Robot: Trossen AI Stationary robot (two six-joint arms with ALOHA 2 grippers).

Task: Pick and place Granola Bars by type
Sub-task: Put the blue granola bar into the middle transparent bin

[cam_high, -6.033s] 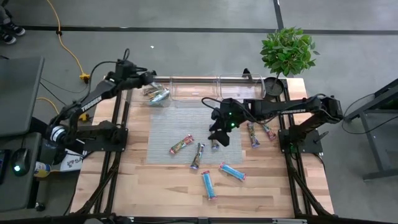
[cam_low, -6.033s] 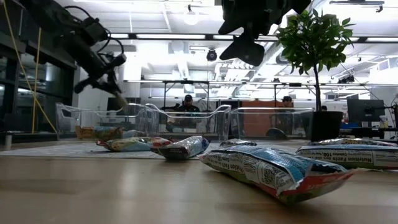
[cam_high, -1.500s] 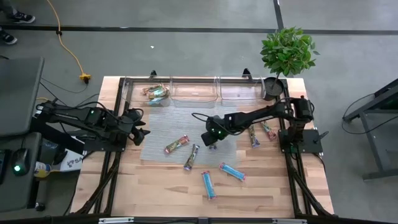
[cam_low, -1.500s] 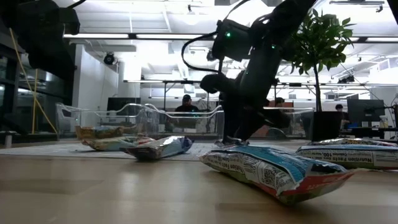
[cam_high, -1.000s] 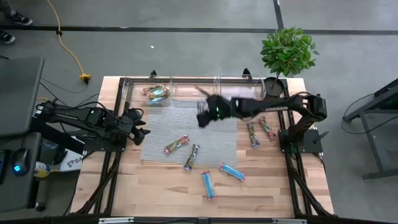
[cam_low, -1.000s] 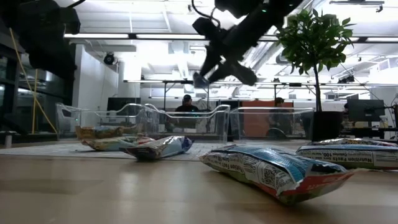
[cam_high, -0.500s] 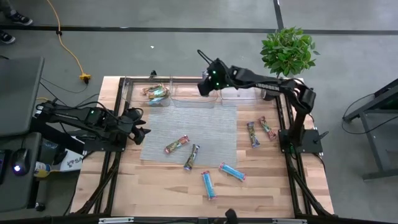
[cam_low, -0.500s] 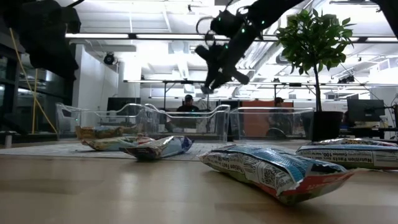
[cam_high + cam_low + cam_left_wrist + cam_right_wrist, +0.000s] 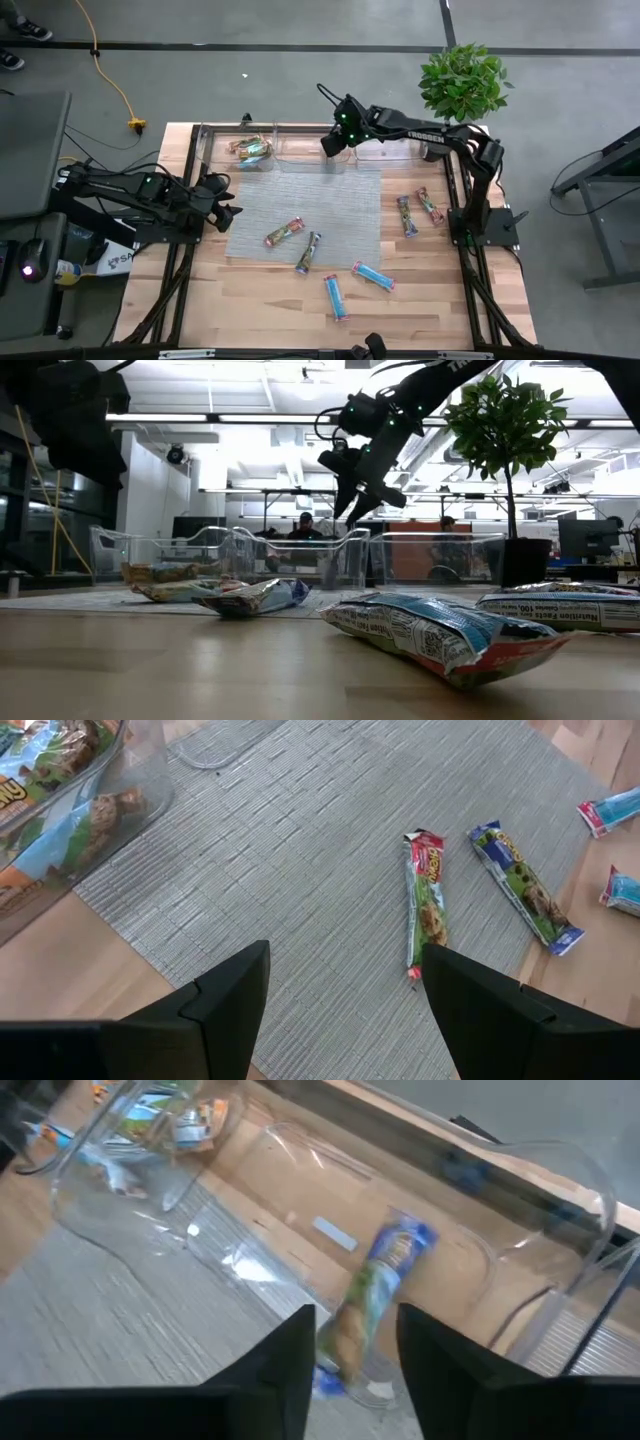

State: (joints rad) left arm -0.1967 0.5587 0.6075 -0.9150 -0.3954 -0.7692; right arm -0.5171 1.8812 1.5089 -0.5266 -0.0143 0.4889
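My right gripper (image 9: 335, 140) hangs open above the middle clear bin (image 9: 312, 152) at the table's far edge. Below its fingers, apart from them, a dark purple-silver granola bar (image 9: 372, 1305) lies front to back inside that bin (image 9: 328, 572). My left gripper (image 9: 225, 213) waits open at the grey mat's left edge, holding nothing. A tan-green bar with red (image 9: 425, 905) and a purple-silver bar (image 9: 523, 888) lie flat on the mat. Two light blue bars (image 9: 335, 296) (image 9: 372, 275) lie on the wood nearer the front.
The left clear bin (image 9: 252, 151) holds several bars; the right clear bin (image 9: 385, 148) stands beside the middle one. Two more bars (image 9: 404, 215) (image 9: 430, 206) lie right of the mat. A potted plant (image 9: 458, 85) stands at the far right corner.
My right gripper has carried a bar from above the mat toward the table's far edge, stopped over the middle bin and opened. The bar has left the fingers and dropped into the bin.
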